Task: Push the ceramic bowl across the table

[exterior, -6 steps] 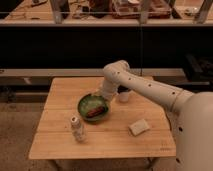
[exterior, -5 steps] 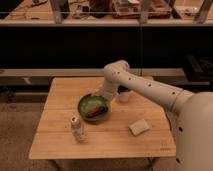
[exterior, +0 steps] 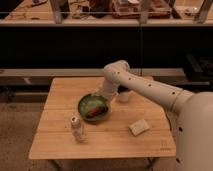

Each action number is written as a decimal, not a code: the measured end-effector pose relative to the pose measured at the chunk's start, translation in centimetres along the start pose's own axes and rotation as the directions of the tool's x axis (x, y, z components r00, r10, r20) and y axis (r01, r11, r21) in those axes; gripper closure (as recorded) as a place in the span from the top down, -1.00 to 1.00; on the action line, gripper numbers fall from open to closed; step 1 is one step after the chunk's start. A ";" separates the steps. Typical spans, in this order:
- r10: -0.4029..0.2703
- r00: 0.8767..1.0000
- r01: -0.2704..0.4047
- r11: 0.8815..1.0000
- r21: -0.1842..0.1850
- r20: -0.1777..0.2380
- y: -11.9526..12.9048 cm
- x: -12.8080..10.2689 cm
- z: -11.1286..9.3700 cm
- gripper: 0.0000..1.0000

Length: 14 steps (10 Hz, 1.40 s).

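Observation:
The green ceramic bowl (exterior: 92, 107) with a darker rim sits near the middle of the light-wood table (exterior: 60, 95) and holds a reddish-brown item (exterior: 96, 110). My white arm reaches in from the right and bends down over the table. My gripper (exterior: 104, 96) is at the bowl's right rear rim, close against it.
A small whitish cup (exterior: 123, 96) stands just right of the gripper, behind the arm. A small bottle (exterior: 77, 129) stands near the table's front left. A pale flat sponge-like block (exterior: 138, 126) lies at the front right. A dark shelf and counter run behind the table.

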 end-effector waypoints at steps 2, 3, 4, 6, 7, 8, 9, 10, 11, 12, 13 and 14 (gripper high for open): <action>0.000 1.000 0.000 1.000 0.000 0.000 0.0 0.0 0.0 0.60; 0.000 1.000 0.000 1.000 0.000 0.000 0.0 0.0 0.0 0.60; 0.000 1.000 0.000 1.000 0.000 0.000 0.0 0.0 0.0 0.60; 0.000 1.000 0.000 1.000 0.000 0.000 0.0 0.0 0.0 0.60; 0.000 1.000 0.000 1.000 0.000 0.000 0.0 0.0 0.0 0.60; 0.000 1.000 0.000 1.000 0.000 0.000 0.0 0.0 0.0 0.60; 0.000 1.000 0.000 1.000 0.000 0.000 0.0 0.0 0.0 0.60; 0.000 1.000 0.000 1.000 0.000 0.000 0.0 0.0 0.0 0.60; 0.000 1.000 0.000 1.000 0.000 0.000 0.0 0.0 0.0 0.60; -0.001 1.000 0.001 1.000 -0.001 -0.001 0.0 0.0 0.0 0.60; -0.003 1.000 0.003 1.000 -0.002 -0.005 0.1 0.0 -0.2 0.60; -0.009 1.000 0.009 1.000 0.002 -0.014 0.1 0.0 -1.0 0.60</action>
